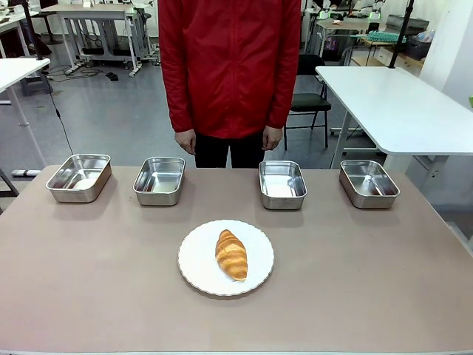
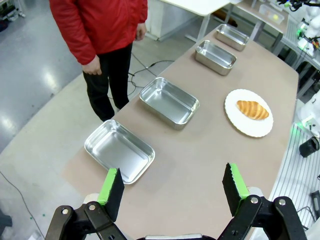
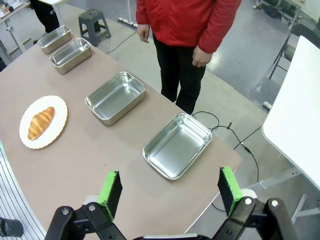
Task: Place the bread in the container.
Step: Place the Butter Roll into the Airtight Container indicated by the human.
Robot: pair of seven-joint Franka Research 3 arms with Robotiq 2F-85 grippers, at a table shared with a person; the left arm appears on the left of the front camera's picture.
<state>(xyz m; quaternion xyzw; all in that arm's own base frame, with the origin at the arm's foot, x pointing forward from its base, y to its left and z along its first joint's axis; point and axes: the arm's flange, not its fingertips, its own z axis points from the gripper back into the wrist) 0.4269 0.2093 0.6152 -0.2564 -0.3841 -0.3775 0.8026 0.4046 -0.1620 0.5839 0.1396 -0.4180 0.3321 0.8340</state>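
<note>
Four steel trays (image 1: 79, 177) (image 1: 159, 180) (image 1: 282, 184) (image 1: 369, 183), one round white plate (image 1: 199, 262), one croissant (image 1: 231, 254), one person (image 1: 229, 66), two robot claws (image 2: 172, 187) (image 3: 170, 192).

The croissant (image 1: 231, 254) is golden-brown, ridged and glossy, and tapers at both ends. It lies flat near the middle of a round white plate (image 1: 194, 275) on the worktop (image 1: 89, 281), with its long axis running roughly near to far. Four look-alike shallow steel trays with rounded corners stand upright and empty in a row along the far side: the leftmost tray (image 1: 78, 177), second tray (image 1: 159, 180), third tray (image 1: 282, 184) and rightmost tray (image 1: 368, 183). Which of them is the container cannot be told. The plate lies nearer than the row, opposite the gap between the two middle trays.
</note>
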